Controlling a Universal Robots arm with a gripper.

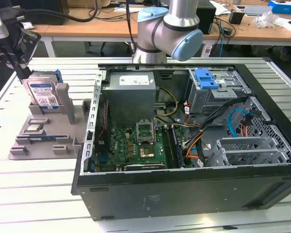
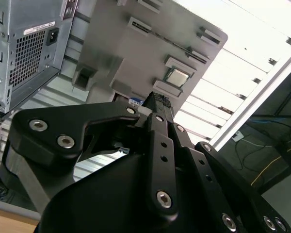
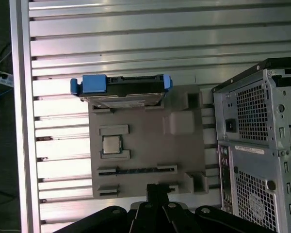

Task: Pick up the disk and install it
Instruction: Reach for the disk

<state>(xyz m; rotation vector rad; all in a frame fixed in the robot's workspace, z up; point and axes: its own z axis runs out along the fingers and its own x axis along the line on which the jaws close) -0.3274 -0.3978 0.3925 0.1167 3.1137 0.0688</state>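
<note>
Exterior view: disk stands upright in grey fixture, at 9 o'clock from computer case. Arm reaches across from 12 o'clock. First wrist view: gripper clenched, empty, above fixture edge, apart from disk.

The gripper is hanging over the grey fixture tray, its black fingers lying together at the tip. Just beside the tip a blue-and-white sliver is peeking out — possibly the disk. A square chip is sitting in a tray pocket; the computer case is standing beside the tray on the slatted table.
</note>
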